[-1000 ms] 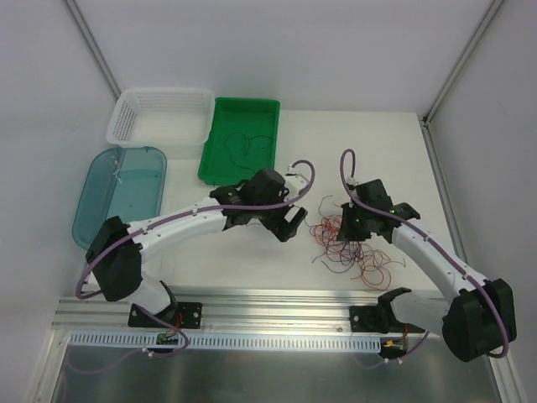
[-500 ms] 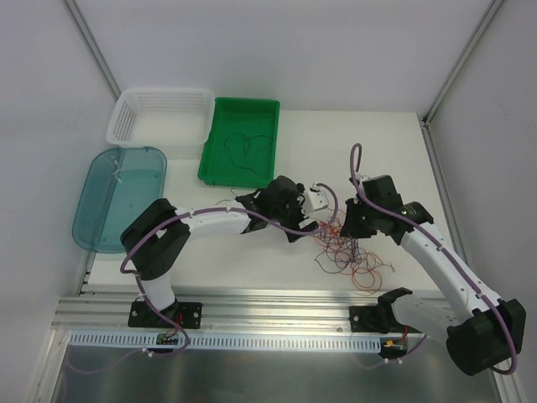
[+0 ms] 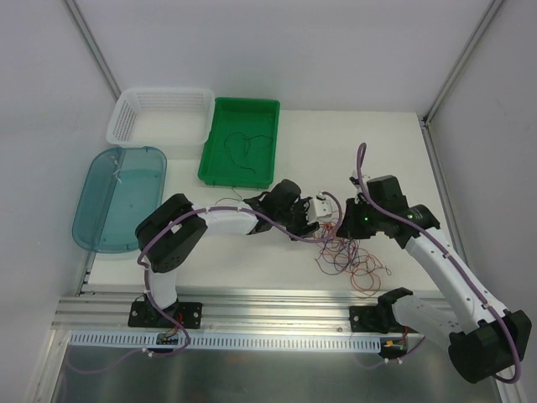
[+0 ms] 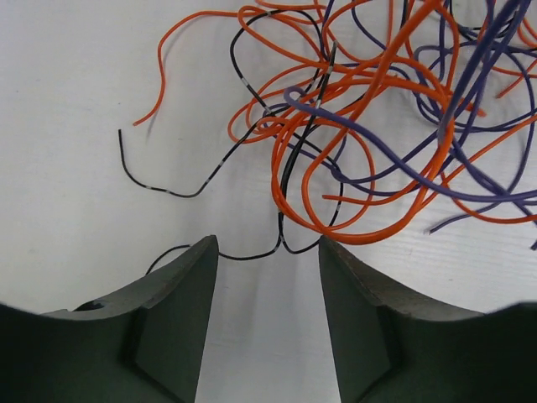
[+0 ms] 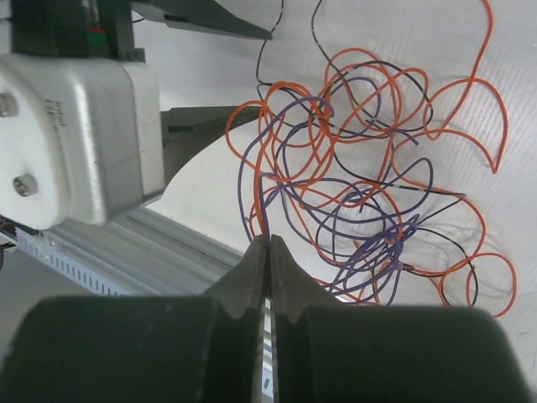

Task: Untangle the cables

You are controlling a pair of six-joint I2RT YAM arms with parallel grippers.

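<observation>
Left wrist: left gripper (image 4: 268, 249) apart astride black strand (image 4: 252, 257) beside cables (image 4: 369, 126); right gripper (image 5: 268, 243) pinched together. Close on strand alone, then pull gently.

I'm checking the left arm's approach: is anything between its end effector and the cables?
Nothing visible does. The left end effector stands open over bare table, with a black strand of the cables crossing the gap at its fingertips; the rest of the tangle lies just ahead.

White table (image 3: 394, 151), bearing directly: one white lattice basket (image 3: 159, 91) at far left, one green tray (image 3: 245, 102) just beside it, one translucent blue tray (image 3: 117, 201) nearer, one tangle of orange, purple and black cables (image 3: 357, 260) right of centre.
</observation>
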